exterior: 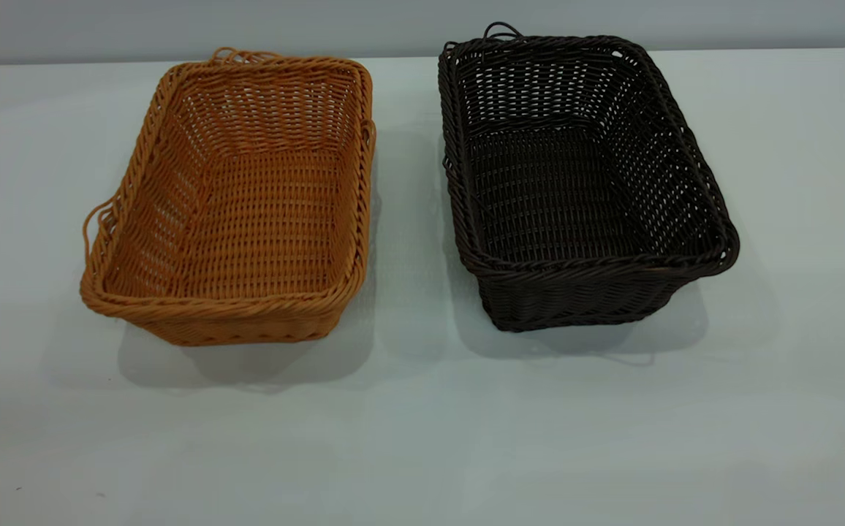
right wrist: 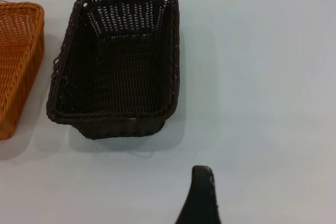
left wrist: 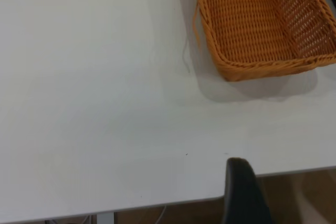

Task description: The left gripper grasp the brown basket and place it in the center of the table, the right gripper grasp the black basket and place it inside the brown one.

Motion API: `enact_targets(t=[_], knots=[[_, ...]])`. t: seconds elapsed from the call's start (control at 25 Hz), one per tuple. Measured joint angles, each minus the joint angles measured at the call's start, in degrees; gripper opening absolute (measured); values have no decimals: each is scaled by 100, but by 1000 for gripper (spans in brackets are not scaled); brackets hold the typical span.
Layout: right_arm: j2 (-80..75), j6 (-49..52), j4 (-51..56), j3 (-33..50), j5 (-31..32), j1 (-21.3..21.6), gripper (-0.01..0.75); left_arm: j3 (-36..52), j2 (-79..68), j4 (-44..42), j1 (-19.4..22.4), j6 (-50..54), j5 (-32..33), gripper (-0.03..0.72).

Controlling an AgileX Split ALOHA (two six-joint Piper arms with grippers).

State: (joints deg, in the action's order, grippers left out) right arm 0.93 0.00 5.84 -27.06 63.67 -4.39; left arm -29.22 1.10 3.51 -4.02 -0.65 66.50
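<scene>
step: left pincer (grip state can't be told, empty) goes for the brown basket.
grip: pinch its braided rim.
target: surface centre, beside black basket.

The rectangular orange-tan woven wicker basket shows a regular grid of horizontal strands over darker gaps on its floor and sloping walls, with a twisted braid of the same orange along its rim. The rectangular very dark brown-black woven wicker basket carries the same open weave, pale light showing through the holes in its walls, and a matching dark braided rim. Both sit on the plain pale grey-white smooth tabletop, which bears soft grey shadows and no pattern.
</scene>
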Motion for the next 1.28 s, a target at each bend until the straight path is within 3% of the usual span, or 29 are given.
enact_targets(t=[1.12,1.28], knots=[[0,0,0,0,0,0,556,0,0,0,0,0,0,378],[0,0,0,0,0,0,556,29,0,0,0,0,-256,378]])
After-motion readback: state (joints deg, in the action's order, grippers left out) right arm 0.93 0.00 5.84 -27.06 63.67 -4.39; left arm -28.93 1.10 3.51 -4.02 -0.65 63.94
